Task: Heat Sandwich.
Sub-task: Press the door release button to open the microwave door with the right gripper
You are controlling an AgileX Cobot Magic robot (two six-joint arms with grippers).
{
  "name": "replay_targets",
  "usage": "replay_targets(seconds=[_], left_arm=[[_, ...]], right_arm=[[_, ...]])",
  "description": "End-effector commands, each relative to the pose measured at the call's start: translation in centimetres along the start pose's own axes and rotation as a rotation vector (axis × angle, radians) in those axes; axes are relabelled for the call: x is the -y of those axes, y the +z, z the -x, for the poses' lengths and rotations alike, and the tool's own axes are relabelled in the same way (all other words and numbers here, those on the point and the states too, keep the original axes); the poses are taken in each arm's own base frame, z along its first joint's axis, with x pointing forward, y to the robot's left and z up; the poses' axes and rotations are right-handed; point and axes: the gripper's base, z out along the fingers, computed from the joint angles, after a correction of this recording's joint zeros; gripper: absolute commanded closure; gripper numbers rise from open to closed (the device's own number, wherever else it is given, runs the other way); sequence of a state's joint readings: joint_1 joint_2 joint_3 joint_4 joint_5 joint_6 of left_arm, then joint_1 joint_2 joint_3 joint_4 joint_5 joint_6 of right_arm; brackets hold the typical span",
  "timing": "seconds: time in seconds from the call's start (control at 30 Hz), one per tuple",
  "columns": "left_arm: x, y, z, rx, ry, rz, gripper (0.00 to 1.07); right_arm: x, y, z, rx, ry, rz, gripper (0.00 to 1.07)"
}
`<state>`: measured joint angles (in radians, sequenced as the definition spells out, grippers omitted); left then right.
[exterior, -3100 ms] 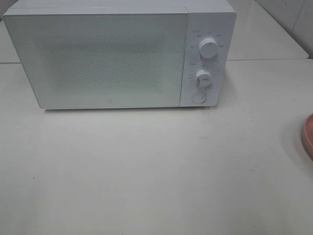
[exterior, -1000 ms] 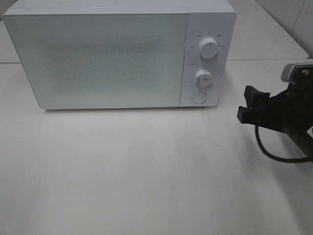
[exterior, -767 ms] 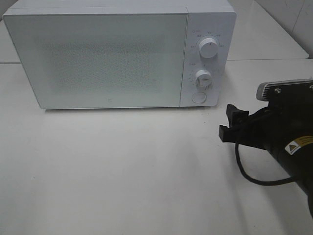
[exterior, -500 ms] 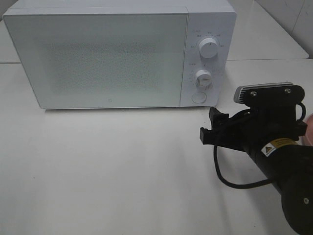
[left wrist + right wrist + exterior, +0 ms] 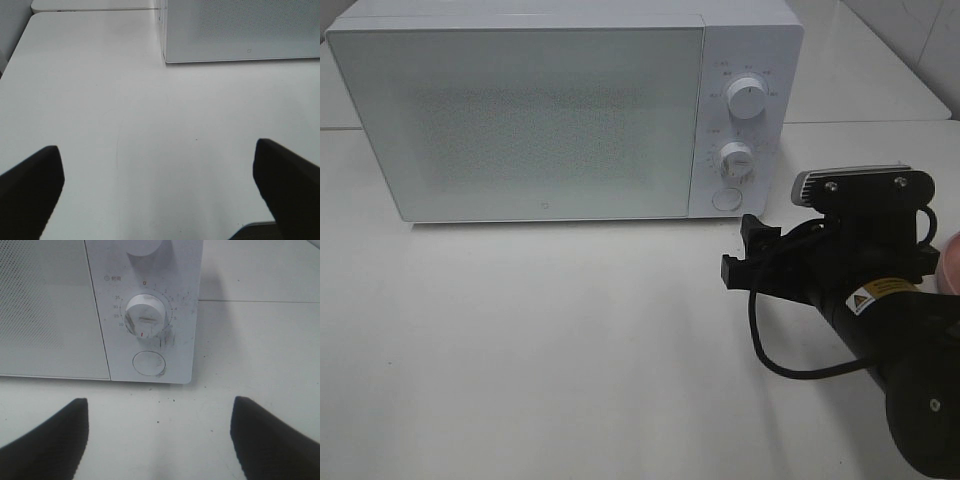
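Observation:
The white microwave [image 5: 520,120] stands at the back of the table with its door shut. My right gripper [image 5: 738,247] is open and empty, low over the table just in front of and to the right of the round door button [image 5: 725,199]. In the right wrist view the gripper [image 5: 157,440] faces that button [image 5: 148,363] and the timer knob [image 5: 145,315], apart from both. My left gripper [image 5: 157,190] is open and empty over bare table, with the microwave's corner [image 5: 240,25] ahead of it. It is outside the high view. The sandwich is not in view.
A sliver of the pink plate [image 5: 951,262] shows at the right edge behind my right arm. A second knob [image 5: 747,100] sits above the timer knob [image 5: 736,160]. The white table [image 5: 540,340] spreads in front of the microwave.
My right arm has come in from the right and moved left and slightly down toward the microwave's control panel, now covering most of the pink plate. The microwave has not changed.

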<state>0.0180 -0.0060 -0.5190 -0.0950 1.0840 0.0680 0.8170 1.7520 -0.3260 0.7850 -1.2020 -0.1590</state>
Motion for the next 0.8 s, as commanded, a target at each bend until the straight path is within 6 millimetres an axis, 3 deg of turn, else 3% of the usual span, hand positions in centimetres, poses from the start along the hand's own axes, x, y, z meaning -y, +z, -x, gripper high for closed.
replay_targets(seconds=[0.03, 0.23, 0.33, 0.37, 0.5, 0.63, 0.8], left_arm=[[0.07, -0.27, -0.07, 0.034, -0.006, -0.001, 0.09], [0.07, -0.27, -0.07, 0.034, -0.006, -0.001, 0.09], [0.07, -0.27, -0.07, 0.034, -0.006, -0.001, 0.09], [0.07, -0.27, -0.07, 0.034, -0.006, -0.001, 0.09], [0.07, -0.27, -0.07, 0.034, -0.006, -0.001, 0.09], [0.07, -0.27, -0.07, 0.034, -0.006, -0.001, 0.09], [0.07, -0.27, -0.07, 0.034, -0.006, -0.001, 0.09]], right_arm=[[-0.06, -0.01, 0.71, 0.064, 0.101, -0.002, 0.32], [-0.06, -0.01, 0.71, 0.064, 0.378, 0.007, 0.32], [-0.06, -0.01, 0.71, 0.063, 0.656, 0.016, 0.32], [-0.06, -0.01, 0.71, 0.063, 0.656, 0.016, 0.32], [-0.06, -0.01, 0.7, 0.059, 1.095, 0.03, 0.33], [-0.06, -0.01, 0.7, 0.057, 1.253, 0.035, 0.36], [-0.08, -0.01, 0.58, 0.043, 1.481, 0.034, 0.47]])
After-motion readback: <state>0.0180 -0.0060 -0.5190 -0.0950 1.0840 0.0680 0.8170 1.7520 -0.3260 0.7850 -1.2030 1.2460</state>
